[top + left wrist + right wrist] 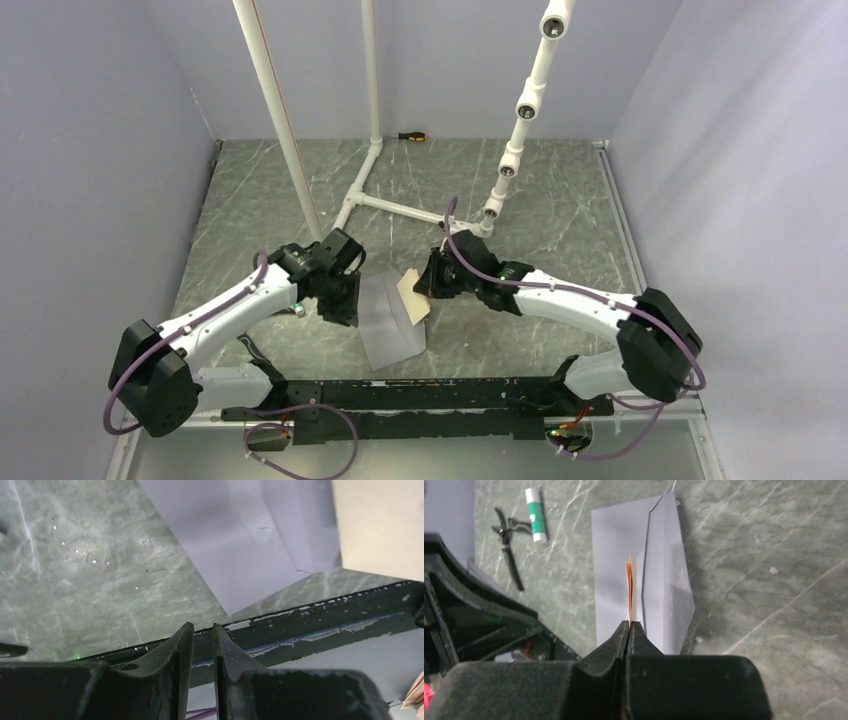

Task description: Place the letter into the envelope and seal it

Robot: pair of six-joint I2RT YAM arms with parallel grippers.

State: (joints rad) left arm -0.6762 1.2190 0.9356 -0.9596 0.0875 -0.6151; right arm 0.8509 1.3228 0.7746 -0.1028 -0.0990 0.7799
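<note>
The pale grey envelope (392, 330) lies flat on the marble table between the two arms, its pointed flap (679, 595) folded out. My right gripper (629, 623) is shut on the tan letter (630, 587), seen edge-on and held above the envelope (619, 555). From above, the letter (412, 295) sticks out leftward from the right gripper (428, 285) over the envelope's far right corner. My left gripper (203, 627) hovers just left of the envelope (240, 545), its jaws a narrow gap apart with nothing between them. The letter (380, 525) shows at the top right there.
A white glue stick with a green label (535, 515) and a small black tool (506, 545) lie on the table beside the envelope. A white pipe frame (375, 195) stands at the back, with a screwdriver (411, 135) behind it. A black rail (400, 395) runs along the near edge.
</note>
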